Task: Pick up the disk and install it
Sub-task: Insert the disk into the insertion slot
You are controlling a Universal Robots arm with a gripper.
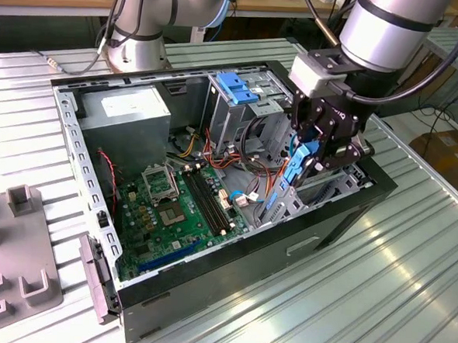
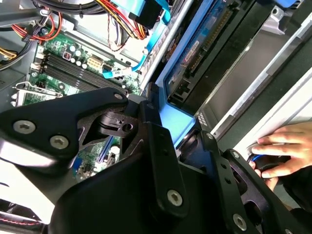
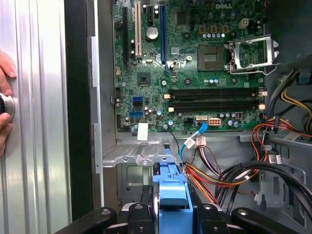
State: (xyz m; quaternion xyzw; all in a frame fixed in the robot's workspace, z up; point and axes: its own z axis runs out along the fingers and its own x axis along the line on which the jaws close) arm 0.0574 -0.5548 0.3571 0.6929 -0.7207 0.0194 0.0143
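**Disk held at the corner of the open case, not yet seated**

On the ribbed worktop [image 1: 377, 289] stood one open computer case [image 1: 230, 273] with one motherboard [image 3: 195, 63] inside, and one arm [image 1: 385, 29] reached down to its corner at the exterior view's right. The gripper [image 1: 307, 165] had its fingers [image 2: 158, 146] clamped on the blue frame of the one disk [image 3: 170, 191], which hung on edge over the drive bay, just beside a bundle of cables [image 3: 214, 178]. One hand [image 2: 285, 146] of a person rested outside the case. We judged that the disk could jam, or slip in the grasp, if it met the bay tilted, and that loose cables could be pinched under it.
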